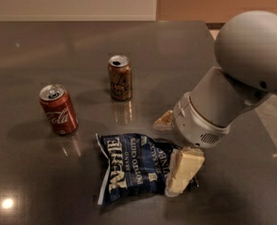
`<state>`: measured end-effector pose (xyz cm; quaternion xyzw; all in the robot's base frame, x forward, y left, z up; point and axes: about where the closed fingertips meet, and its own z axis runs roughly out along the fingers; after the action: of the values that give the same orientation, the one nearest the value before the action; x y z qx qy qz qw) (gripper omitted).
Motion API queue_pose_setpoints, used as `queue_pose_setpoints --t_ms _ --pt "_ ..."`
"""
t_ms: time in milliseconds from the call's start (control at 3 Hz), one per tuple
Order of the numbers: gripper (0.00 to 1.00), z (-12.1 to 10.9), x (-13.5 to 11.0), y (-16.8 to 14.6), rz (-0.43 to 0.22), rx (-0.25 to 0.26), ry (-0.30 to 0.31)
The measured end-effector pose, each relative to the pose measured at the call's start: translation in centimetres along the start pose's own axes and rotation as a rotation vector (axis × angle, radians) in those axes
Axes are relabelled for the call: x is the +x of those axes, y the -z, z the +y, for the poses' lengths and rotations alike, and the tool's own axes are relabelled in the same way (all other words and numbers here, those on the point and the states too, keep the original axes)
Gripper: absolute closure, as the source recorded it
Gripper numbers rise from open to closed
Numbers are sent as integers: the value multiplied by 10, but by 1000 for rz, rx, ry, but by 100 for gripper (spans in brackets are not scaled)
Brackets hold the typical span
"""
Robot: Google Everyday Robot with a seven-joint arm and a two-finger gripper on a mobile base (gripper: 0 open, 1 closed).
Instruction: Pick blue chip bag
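Note:
The blue chip bag [133, 165] lies flat on the dark table [58, 46], crinkled, with cream lettering. My gripper [173, 146] is at the bag's right end, low over the table. Its cream fingers are spread apart: one finger [164, 121] shows just beyond the bag's far right corner, and the other [184, 171] rests over the bag's near right edge. The bag's right end lies between them and is partly hidden by the wrist. The bag still lies on the table.
A red cola can [58, 109] stands left of the bag. A brown soda can [120, 78] stands behind the bag. The grey arm [236, 74] fills the right side. The table's right edge [269, 139] runs near the arm.

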<state>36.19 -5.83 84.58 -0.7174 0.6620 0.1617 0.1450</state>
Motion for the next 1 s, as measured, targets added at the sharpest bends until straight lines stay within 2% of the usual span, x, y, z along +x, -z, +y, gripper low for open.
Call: queue_pose_setpoints --t_ms 667,1000 --pt "62 0 -1 1 -9 -11 0" --pt "87 -9 -3 17 -3 -12 -7"
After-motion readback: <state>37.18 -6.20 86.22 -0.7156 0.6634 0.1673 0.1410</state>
